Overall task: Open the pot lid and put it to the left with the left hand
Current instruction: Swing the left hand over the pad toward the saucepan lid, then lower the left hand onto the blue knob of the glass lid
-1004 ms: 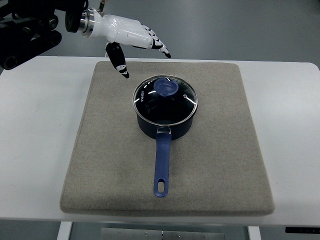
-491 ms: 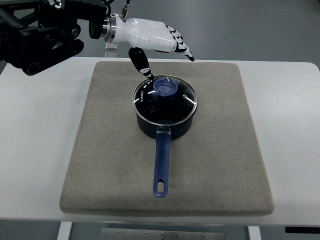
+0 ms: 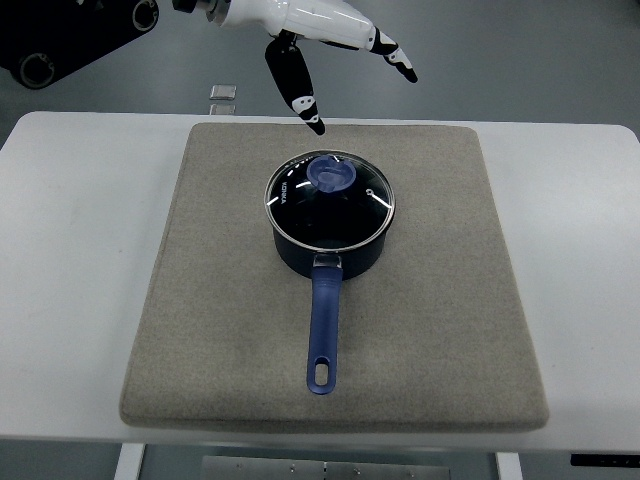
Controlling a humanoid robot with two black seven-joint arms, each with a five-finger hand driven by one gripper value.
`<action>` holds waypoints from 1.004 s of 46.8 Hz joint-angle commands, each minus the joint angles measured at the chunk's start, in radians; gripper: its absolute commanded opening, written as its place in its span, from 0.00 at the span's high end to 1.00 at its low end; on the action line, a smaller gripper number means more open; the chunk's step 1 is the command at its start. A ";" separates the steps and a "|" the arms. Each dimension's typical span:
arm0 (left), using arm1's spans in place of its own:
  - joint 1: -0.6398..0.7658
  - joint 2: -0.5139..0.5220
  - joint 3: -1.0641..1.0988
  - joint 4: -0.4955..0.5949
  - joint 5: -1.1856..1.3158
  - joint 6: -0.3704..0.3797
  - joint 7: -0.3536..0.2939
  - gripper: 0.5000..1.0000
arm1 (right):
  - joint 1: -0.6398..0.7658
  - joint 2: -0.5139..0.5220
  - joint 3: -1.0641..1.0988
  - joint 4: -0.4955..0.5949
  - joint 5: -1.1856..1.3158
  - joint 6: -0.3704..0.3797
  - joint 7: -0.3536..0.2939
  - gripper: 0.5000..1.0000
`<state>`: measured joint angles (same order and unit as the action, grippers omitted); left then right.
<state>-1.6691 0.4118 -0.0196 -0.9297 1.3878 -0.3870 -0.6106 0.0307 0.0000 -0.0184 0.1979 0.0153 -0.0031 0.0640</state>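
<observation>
The left hand [image 3: 335,45], fingers spread wide and empty, hovers at frame top; the lid knob [image 3: 329,174] lies directly below it.

Dark blue pot [image 3: 329,236] sits near the centre of a grey mat [image 3: 200,330] on a white table [image 3: 70,270]; its blue handle [image 3: 323,335] points toward the near edge. Glass lid [image 3: 330,198] with blue knob [image 3: 329,174] is seated on the pot. Left hand [image 3: 318,35], white with dark fingertips, hovers beyond the pot's far rim with fingers spread, thumb [image 3: 297,85] angled down toward the knob, touching nothing.
</observation>
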 commanded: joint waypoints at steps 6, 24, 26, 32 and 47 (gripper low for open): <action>0.011 -0.002 0.055 -0.017 0.002 0.053 0.000 0.10 | 0.000 0.000 0.000 0.000 0.000 0.000 0.000 0.17; -0.073 0.019 0.234 -0.101 0.025 -0.006 0.000 0.11 | 0.000 0.000 0.000 0.000 0.000 0.000 0.000 0.17; -0.083 0.022 0.244 -0.104 0.036 -0.009 0.000 0.11 | 0.000 0.000 0.000 0.000 0.000 0.000 0.000 0.17; -0.084 0.041 0.264 -0.135 0.097 -0.010 0.000 0.12 | 0.000 0.000 0.000 0.000 0.000 0.000 0.000 0.17; -0.067 0.033 0.264 -0.133 0.119 -0.007 0.000 0.12 | 0.000 0.000 0.000 0.000 0.000 0.000 0.000 0.17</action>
<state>-1.7383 0.4452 0.2438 -1.0640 1.5039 -0.3943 -0.6109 0.0307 0.0000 -0.0184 0.1979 0.0153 -0.0031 0.0644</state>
